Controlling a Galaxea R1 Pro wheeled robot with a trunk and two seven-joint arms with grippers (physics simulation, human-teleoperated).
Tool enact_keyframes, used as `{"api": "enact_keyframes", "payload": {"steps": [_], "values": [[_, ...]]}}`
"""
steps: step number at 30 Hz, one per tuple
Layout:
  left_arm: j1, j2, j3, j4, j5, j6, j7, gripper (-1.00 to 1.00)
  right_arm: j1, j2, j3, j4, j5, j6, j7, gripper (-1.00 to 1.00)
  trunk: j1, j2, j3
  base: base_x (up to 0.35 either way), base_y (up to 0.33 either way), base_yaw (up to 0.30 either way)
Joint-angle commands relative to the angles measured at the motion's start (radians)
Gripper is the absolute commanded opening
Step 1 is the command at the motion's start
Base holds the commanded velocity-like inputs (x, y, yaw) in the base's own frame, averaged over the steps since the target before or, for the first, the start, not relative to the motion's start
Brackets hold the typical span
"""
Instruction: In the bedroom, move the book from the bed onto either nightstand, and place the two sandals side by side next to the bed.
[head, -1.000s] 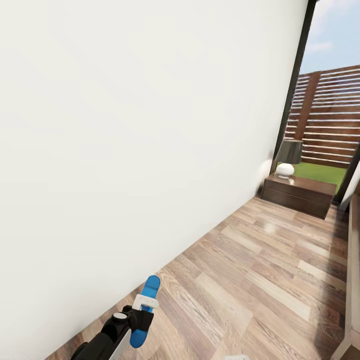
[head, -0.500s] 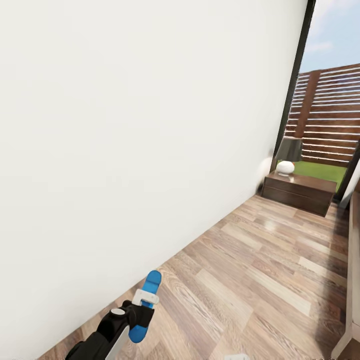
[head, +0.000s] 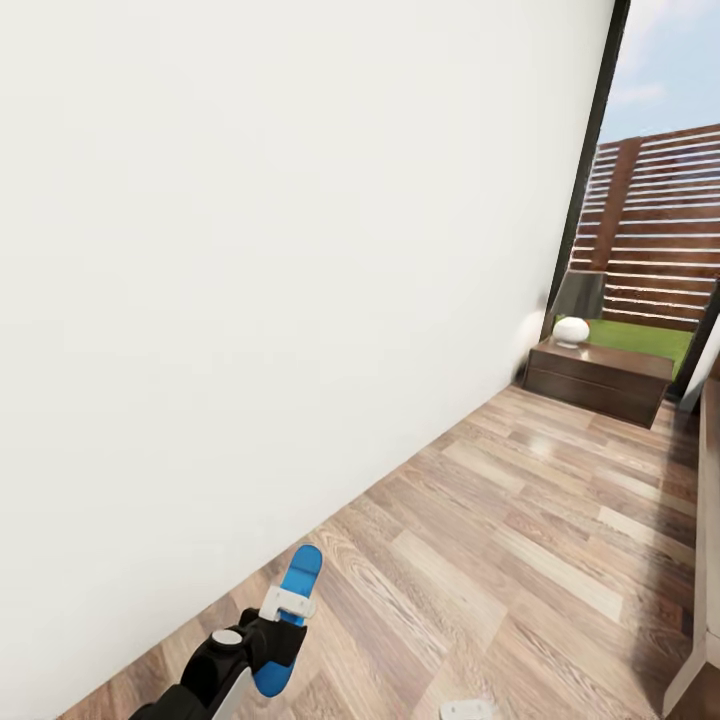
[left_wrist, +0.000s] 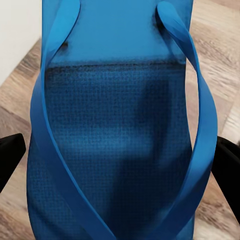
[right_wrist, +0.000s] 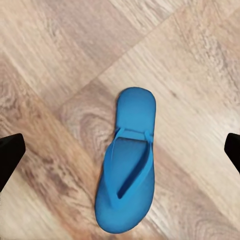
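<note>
My left gripper (head: 283, 612) is low at the left of the head view, shut on a bright-blue sandal (head: 292, 590) held above the wood floor beside the white wall. In the left wrist view that sandal (left_wrist: 120, 125) sits sole and straps between the black fingers (left_wrist: 9, 156). The second blue sandal (right_wrist: 127, 170) lies flat on the planks, right under my open right gripper (right_wrist: 120, 152). A dark-brown nightstand (head: 598, 380) stands at the far end by the window. A strip of the bed (head: 710, 560) runs along the right edge. The book is out of view.
A dark-shaded lamp with a white round base (head: 574, 310) stands on the nightstand. The white wall (head: 250, 300) runs close along my left. Wood floor (head: 520, 540) stretches between wall and bed toward the black-framed window (head: 660, 230).
The head view has shifted slightly. My left gripper, still holding the sandal, sits a little lower and further left in the picture than a second ago.
</note>
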Motion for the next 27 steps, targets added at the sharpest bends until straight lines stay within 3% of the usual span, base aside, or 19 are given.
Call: {"api": "enact_keyframes", "payload": {"steps": [1,5,14,27], "values": [[0.0,0.002,-0.003,-0.002,0.009,0.004,0.009,-1.0,-0.001,0.001,0.008,-0.002,-0.005,0.007,-0.008,1.0,0.004,-0.008,-0.004,0.0,0.0,0.0],[0.002,0.002,-0.003,-0.003,0.009,0.005,0.009,-1.0,-0.006,0.005,0.008,-0.002,-0.011,0.009,-0.009,1.0,0.016,-0.029,-0.018,0.0,0.0,0.0],[0.004,0.003,-0.003,-0.001,0.01,0.004,0.008,-1.0,-0.01,0.002,0.008,0.0,-0.093,0.01,-0.008,1.0,0.02,-0.031,-0.052,0.0,0.0,0.0],[0.004,0.002,-0.004,0.0,0.009,0.004,0.008,-1.0,-0.024,-0.003,0.008,0.002,-0.107,0.011,-0.012,1.0,0.026,-0.034,-0.103,0.0,0.0,0.0]]}}
